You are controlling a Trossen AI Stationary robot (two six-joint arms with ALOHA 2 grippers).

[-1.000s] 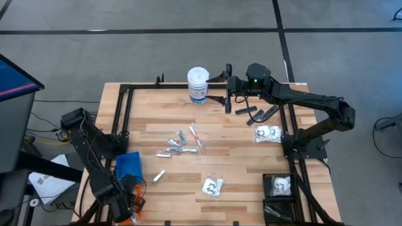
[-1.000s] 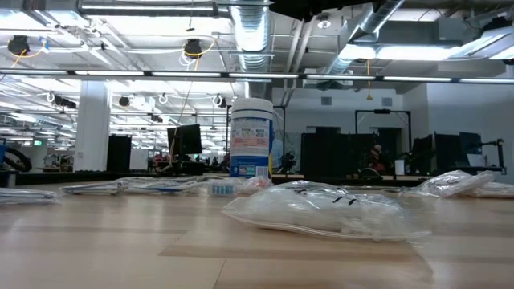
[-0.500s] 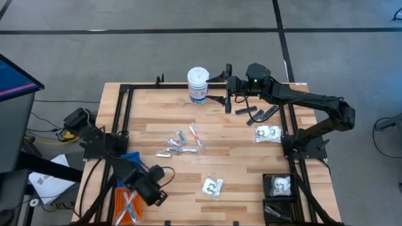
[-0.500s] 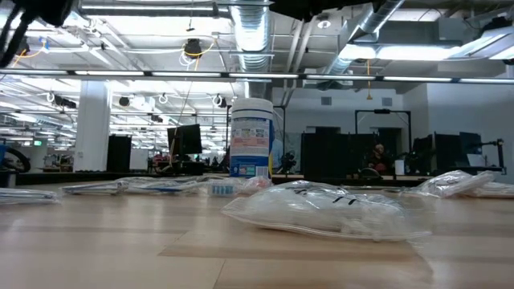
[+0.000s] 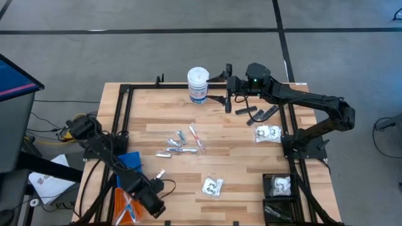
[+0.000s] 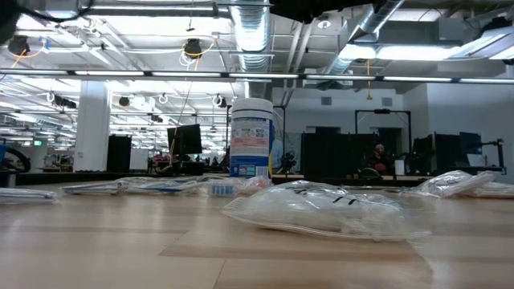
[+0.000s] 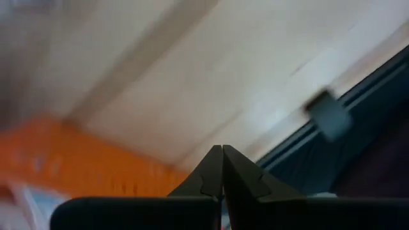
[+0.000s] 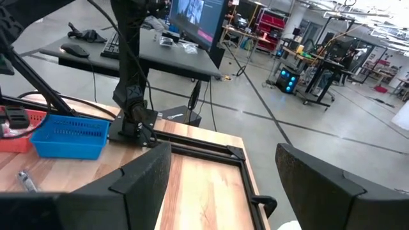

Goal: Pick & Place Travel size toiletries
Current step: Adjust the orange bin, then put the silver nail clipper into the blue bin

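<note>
The toiletries lie scattered on the wooden table: silver tubes [image 5: 175, 144], white-and-red sticks [image 5: 196, 138], one small tube [image 5: 159, 176], clear packets [image 5: 212, 186] [image 5: 268, 133] and black pieces [image 5: 257, 114]. The low view shows one packet [image 6: 321, 210] close up. My left gripper [image 5: 156, 206] is shut and empty near the table's near edge, just right of the orange bin [image 5: 121, 202]; its fingertips [image 7: 222, 153] meet in the left wrist view. My right gripper [image 5: 221, 88] waits open at the far edge, beside the white canister [image 5: 198, 85].
A blue bin [image 5: 129, 163] sits beside the orange bin, which holds a few items. A black bin [image 5: 279, 194] at the near right corner holds a packet. A dark frame [image 5: 122, 113] runs along the table's edges. The canister [image 6: 251, 138] stands upright at the far side.
My left arm has swung out from over the orange bin toward the table's right, then drawn back a little toward the near edge. The orange bin with its contents now shows uncovered. The right arm has kept still.
</note>
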